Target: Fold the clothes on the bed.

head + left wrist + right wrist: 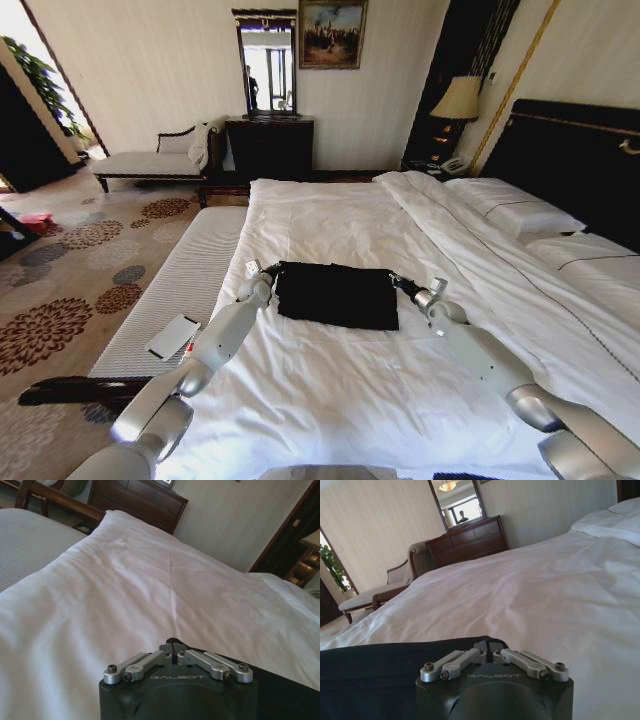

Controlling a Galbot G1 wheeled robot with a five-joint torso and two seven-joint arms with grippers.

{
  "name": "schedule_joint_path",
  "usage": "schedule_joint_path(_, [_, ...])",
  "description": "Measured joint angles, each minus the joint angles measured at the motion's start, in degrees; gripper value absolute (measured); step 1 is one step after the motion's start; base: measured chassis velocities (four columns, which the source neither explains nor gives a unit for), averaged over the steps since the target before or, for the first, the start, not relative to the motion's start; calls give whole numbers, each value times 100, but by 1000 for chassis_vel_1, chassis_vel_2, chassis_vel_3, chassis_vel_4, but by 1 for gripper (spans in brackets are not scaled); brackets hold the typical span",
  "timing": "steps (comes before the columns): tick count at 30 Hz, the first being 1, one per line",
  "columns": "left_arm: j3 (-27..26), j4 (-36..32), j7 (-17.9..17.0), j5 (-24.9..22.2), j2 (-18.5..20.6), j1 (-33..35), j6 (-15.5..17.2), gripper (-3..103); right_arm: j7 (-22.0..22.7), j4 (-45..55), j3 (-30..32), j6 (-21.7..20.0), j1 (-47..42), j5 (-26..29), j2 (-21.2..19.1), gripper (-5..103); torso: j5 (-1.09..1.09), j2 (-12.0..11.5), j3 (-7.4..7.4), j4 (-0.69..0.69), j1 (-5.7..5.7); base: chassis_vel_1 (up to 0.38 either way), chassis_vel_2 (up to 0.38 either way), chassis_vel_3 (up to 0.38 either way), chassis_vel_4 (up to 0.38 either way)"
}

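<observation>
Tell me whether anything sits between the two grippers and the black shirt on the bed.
Nothing visible does. The left gripper and right gripper are each shut on an edge of the shirt, which lies folded on the bed.

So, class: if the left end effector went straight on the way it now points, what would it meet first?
Judging by the left wrist view, the left end effector, at the T-shirt's edge, points low across the bed. It would probably meet the white duvet first; depth is unclear.

The T-shirt [337,295] lies folded on the bed [340,390], mid-duvet. The left gripper [270,271] is at its left far corner, the right gripper [397,281] at its right far corner. A bench [190,280] runs along the bed's left side.
</observation>
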Motion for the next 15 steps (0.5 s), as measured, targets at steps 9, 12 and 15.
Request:
schedule_joint_path(9, [-8,164,64,53,-192,-232,-13,24,59,-172,-169,-38,204,0,65,32,1,0,0,-3,0,0,0,0,0])
schedule_joint_path(12, [-21,226,44,119,-245,-315,-8,34,69,-113,-176,-38,214,11,65,43,1,0,0,-4,0,0,0,0,0])
schedule_joint_path(15, [-12,262,-27,255,-197,-369,15,45,92,104,-128,-41,129,26,8,59,1,0,0,0,0,0,0,0,0])
